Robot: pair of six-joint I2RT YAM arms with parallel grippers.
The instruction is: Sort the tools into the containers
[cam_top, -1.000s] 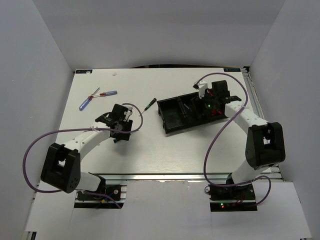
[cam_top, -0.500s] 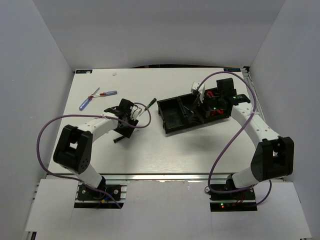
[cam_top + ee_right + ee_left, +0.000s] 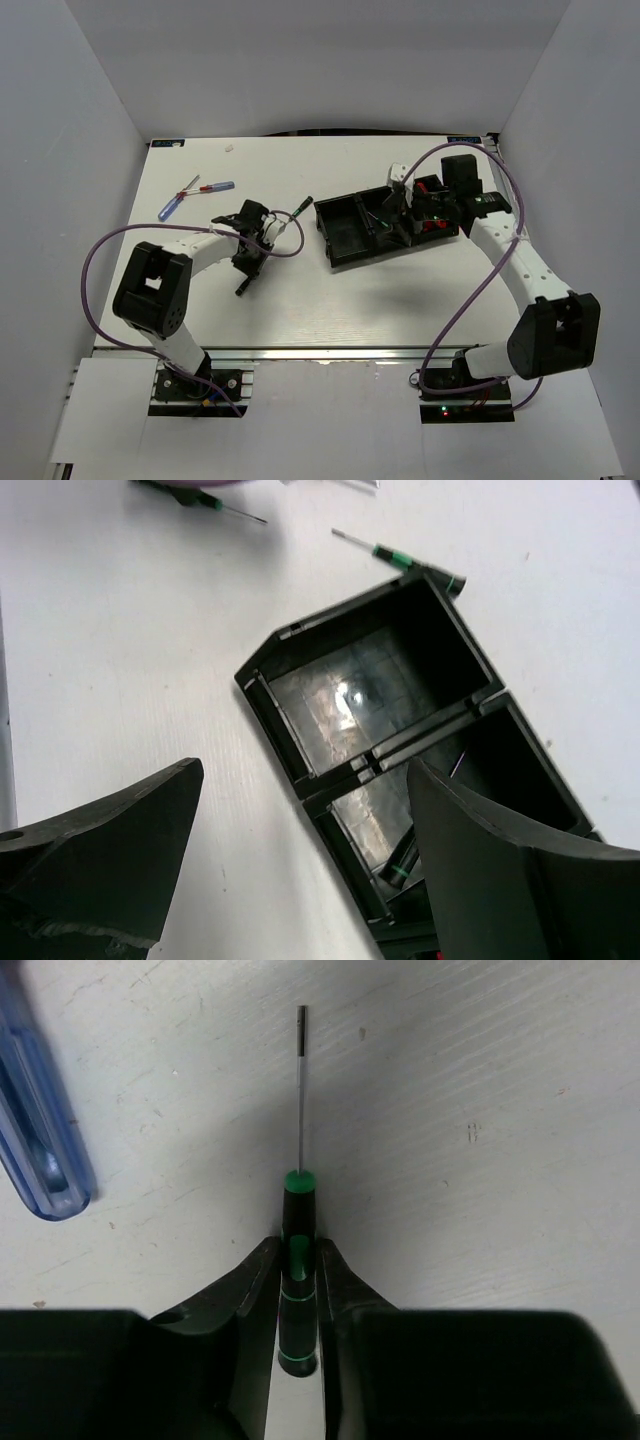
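Left gripper [image 3: 299, 1260] narrow, pinching the handle of black screwdriver [image 3: 298, 1195], which lies flat on the table, left of tray [image 3: 345, 255]. Lift straight up before swinging right. I'd drop it in the middle compartment, where a green-marked one seems to lie. Right gripper [image 3: 305, 770] wide, empty, above tray. Versus 1 s ago: left elbow swung inward, right wrist moved right.

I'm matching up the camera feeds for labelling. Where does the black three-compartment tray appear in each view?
Top external: the black tray lies right of centre, slightly tilted.
Left wrist: not in it; this view shows the left gripper shut on the held screwdriver and a blue handle at the upper left.
Right wrist: the tray runs from the centre to the lower right.
Shared landmark: the loose green-marked screwdriver at the tray's end corner.
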